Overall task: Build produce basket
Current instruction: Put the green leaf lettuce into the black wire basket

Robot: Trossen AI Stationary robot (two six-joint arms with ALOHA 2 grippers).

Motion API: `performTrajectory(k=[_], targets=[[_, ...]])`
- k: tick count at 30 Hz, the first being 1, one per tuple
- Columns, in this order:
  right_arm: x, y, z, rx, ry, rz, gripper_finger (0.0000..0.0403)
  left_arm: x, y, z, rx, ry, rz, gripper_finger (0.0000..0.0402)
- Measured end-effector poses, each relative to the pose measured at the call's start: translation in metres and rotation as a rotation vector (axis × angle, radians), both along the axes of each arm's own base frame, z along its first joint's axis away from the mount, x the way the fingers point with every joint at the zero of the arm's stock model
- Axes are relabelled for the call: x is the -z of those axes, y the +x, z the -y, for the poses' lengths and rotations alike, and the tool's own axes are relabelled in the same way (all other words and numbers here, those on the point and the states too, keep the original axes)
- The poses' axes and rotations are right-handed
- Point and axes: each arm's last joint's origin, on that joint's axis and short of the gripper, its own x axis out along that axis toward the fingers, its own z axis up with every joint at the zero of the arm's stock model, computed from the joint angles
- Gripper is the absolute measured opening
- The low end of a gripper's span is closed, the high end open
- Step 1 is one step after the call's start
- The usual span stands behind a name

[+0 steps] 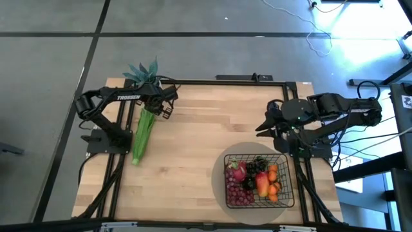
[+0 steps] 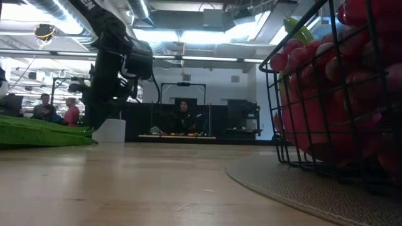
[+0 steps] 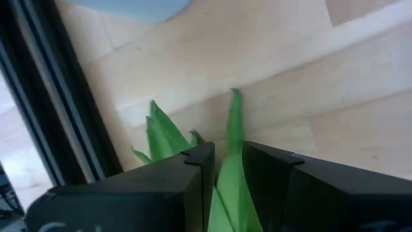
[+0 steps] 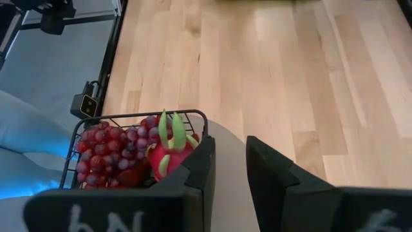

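Note:
A long green leafy stalk (image 1: 143, 136) lies on the wooden table near its left edge, also seen flat in the low view (image 2: 38, 133). My left gripper (image 1: 162, 109) is at the stalk's far, leafy end and is part open around a leaf (image 3: 228, 151). The black wire basket (image 1: 293, 183) stands on a round grey mat (image 1: 219, 177) at the near right. It holds a pink dragon fruit (image 4: 168, 151), purple grapes (image 4: 106, 151), a mango (image 1: 262, 183) and tangerines (image 1: 273, 173). My right gripper (image 1: 261, 127) hovers beyond the basket with its fingers a little apart (image 4: 228, 145) and nothing between them. My left gripper has a leaf of the stalk's far end (image 3: 230, 174) between its two fingers. They come steeply from above and lie roughly along the leaf. Leaf tips (image 3: 235, 103) stick out past the fingers over the table. The rest of the stalk lies on the table toward the near edge.
A blue-green spiky plant (image 1: 145, 71) in a white pot (image 2: 110, 130) stands at the far left corner, just behind my left gripper. Black frame rails (image 1: 119, 161) run along the table's sides. Bare wood (image 1: 193, 161) lies between stalk and basket. People show in the room beyond.

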Motion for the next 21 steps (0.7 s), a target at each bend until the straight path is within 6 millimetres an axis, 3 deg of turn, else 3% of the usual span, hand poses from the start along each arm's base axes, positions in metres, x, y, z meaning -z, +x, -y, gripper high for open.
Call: performTrajectory(k=[21], targets=[[0.0, 0.0, 0.0, 0.004, 0.004, -0.001, 0.0074, 0.025, 0.007, -0.003, 0.073, -0.105, -0.077, 0.0068]])
